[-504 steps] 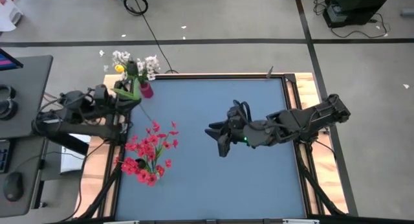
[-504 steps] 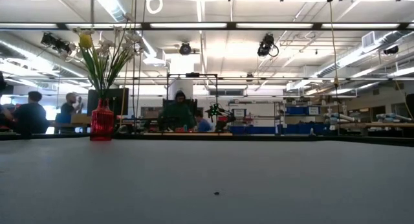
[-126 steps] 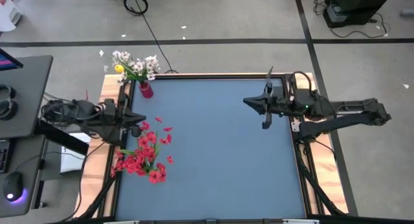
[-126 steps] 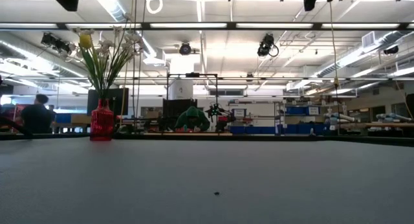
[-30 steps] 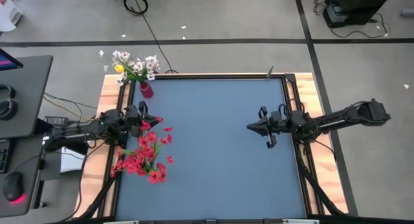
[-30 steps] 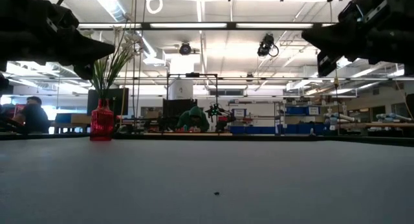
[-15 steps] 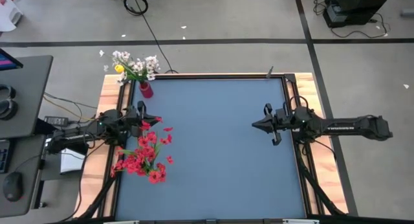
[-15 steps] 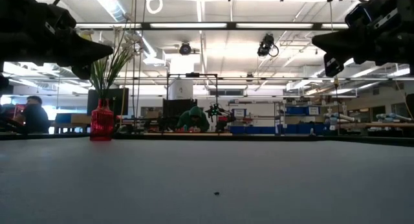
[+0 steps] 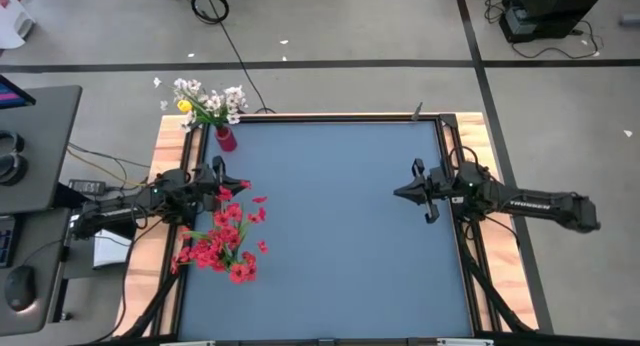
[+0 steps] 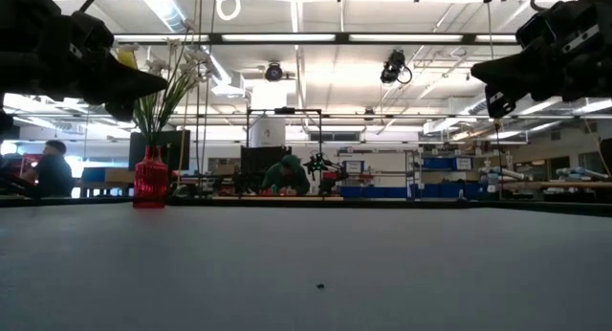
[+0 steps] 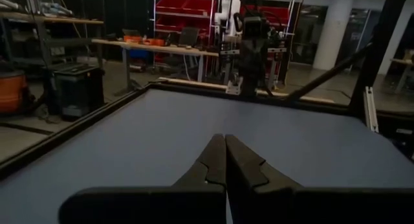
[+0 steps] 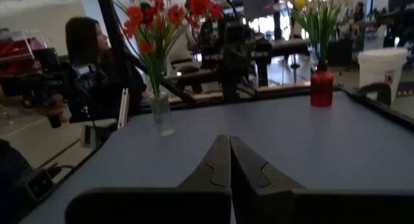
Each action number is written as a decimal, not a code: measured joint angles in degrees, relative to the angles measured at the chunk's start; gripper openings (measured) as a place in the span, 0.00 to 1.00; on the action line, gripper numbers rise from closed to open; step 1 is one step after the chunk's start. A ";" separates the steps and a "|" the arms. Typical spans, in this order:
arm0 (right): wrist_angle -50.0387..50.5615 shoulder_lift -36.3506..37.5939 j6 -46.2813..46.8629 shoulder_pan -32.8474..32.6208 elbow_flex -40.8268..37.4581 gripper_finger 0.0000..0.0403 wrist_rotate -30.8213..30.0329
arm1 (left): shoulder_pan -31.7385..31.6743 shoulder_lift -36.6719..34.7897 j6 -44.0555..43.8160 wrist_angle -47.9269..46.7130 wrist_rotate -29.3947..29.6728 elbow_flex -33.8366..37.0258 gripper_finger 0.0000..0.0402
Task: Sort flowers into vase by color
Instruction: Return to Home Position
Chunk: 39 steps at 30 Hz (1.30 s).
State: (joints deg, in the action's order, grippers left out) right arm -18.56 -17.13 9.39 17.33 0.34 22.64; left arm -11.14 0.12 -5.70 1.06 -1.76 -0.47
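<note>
A red vase (image 9: 226, 138) stands at the table's far left corner and holds white and yellow flowers (image 9: 207, 101). In the low view the red vase (image 10: 150, 178) stands upright on its base. Nearer along the left edge, red flowers (image 9: 222, 241) stand in a clear vase (image 12: 161, 114), whose blossoms hide it from above. My left gripper (image 9: 230, 181) hovers shut between the two vases, above the table, and its shut fingers (image 11: 226, 149) point across the table. My right gripper (image 9: 398, 194) hovers shut near the right edge, its fingers (image 12: 229, 149) pointing toward both vases.
The blue table top (image 9: 340, 246) lies bare between the arms, framed by a wooden border (image 9: 462, 136). A desk (image 9: 35, 146) stands left of the table. People (image 10: 287, 173) sit in the room beyond the far edge.
My right gripper has drawn back a little toward the table's right edge and has closed. The flowers and vases have stayed where they were.
</note>
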 joint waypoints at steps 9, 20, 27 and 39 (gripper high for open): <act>5.29 1.53 -1.44 3.22 0.02 0.00 3.18 | 0.00 0.02 2.50 -0.16 0.00 0.02 0.00; 9.84 7.13 -3.72 8.15 0.02 0.00 6.52 | 0.00 0.13 3.61 -0.33 0.61 0.04 0.00; 12.01 13.71 -3.84 15.46 0.02 0.00 9.26 | 0.00 0.13 3.70 -0.37 0.79 0.07 0.00; 13.08 16.98 -6.71 21.94 0.02 0.00 10.46 | 0.00 0.13 4.85 -0.41 0.87 0.07 0.00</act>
State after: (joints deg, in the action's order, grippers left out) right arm -5.48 -0.14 2.68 39.27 0.36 33.10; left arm -11.14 0.25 -0.85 0.65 -0.89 -0.40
